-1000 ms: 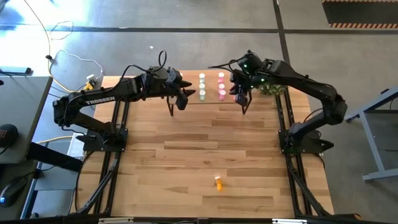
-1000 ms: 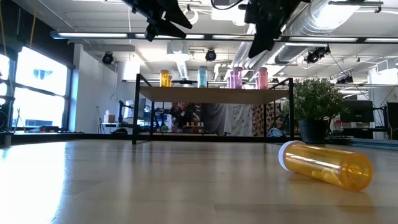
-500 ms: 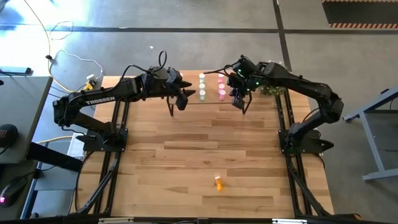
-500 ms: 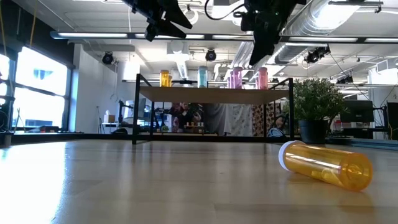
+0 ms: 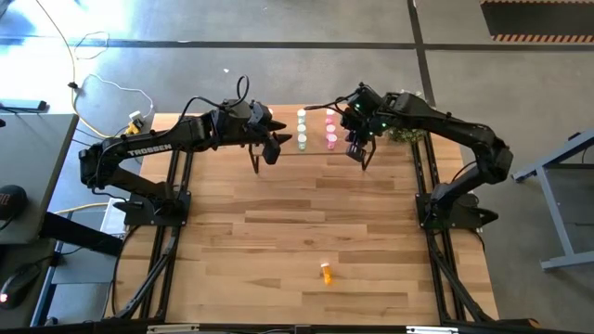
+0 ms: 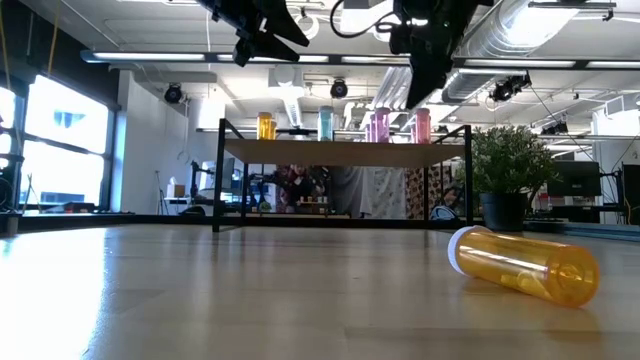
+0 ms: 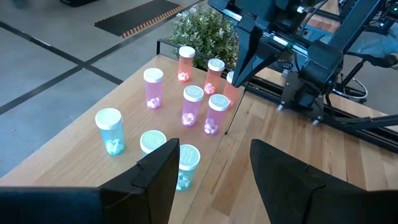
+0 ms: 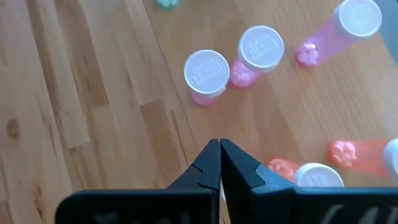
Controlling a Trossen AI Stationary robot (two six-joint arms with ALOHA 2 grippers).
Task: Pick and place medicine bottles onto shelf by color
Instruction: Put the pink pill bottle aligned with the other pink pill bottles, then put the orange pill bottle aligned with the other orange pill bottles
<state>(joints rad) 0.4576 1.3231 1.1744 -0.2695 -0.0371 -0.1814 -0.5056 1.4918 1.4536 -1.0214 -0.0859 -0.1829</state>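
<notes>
Bottles stand upright on the shelf (image 6: pixel 340 152) at the far edge of the bench (image 5: pixel 297 232): white-capped, grouped by colour. Pink bottles (image 7: pixel 193 106) cluster together, reddish ones (image 7: pixel 185 63) beside them toward the plant (image 6: pixel 510 160), pale blue-green ones (image 7: pixel 109 130) at the other side; an orange bottle (image 6: pixel 265 125) stands near the shelf's end. Small pellets show at the bottom of the pink and blue-green bottles.

One orange bottle (image 6: pixel 523 263) lies on its side on the bench, well apart from the shelf, toward the near edge.

Right gripper (image 8: pixel 220 152) hangs over the reddish bottles, jaws pressed together, empty. Left gripper (image 7: pixel 214 171) hovers above the blue-green bottles, jaws apart, holding nothing.

Partly hidden: the reddish bottles behind the right gripper; the blue-green bottles nearest the left gripper are cut off by its fingers (image 7: pixel 165 171).
</notes>
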